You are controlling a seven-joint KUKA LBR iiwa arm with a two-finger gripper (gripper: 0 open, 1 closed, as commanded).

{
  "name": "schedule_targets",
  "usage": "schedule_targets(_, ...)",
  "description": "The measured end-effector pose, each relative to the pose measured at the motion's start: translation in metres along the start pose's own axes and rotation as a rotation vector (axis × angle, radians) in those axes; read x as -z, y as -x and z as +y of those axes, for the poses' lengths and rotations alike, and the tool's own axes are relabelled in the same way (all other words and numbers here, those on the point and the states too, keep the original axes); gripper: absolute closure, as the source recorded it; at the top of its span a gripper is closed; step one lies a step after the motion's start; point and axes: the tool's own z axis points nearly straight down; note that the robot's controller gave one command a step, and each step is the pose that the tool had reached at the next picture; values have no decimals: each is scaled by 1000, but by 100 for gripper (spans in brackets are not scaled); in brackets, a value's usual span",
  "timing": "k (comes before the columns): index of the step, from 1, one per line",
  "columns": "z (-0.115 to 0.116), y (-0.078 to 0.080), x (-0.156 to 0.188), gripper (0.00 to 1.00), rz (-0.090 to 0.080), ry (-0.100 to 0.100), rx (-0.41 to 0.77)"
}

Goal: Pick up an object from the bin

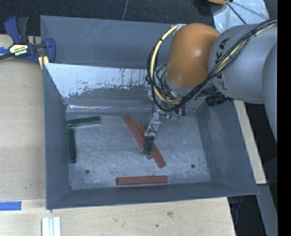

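Observation:
A long reddish-brown stick [135, 130] lies slantwise in the middle of the bin, from upper left to lower right. My gripper [148, 145] reaches down onto its lower half, and the dark fingertips sit right on the stick. A second reddish-brown stick [142, 180] lies flat along the bin's front wall, below the gripper.
Two dark green sticks rest at the left of the bin: one [84, 122] lying crosswise, one [72, 145] pointing toward the front. The arm with its orange cover and cables hangs over the bin's back right.

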Motion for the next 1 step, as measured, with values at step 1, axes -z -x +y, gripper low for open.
schedule_targets(1, 5, -10, -26, 0, -5, 1, -217)
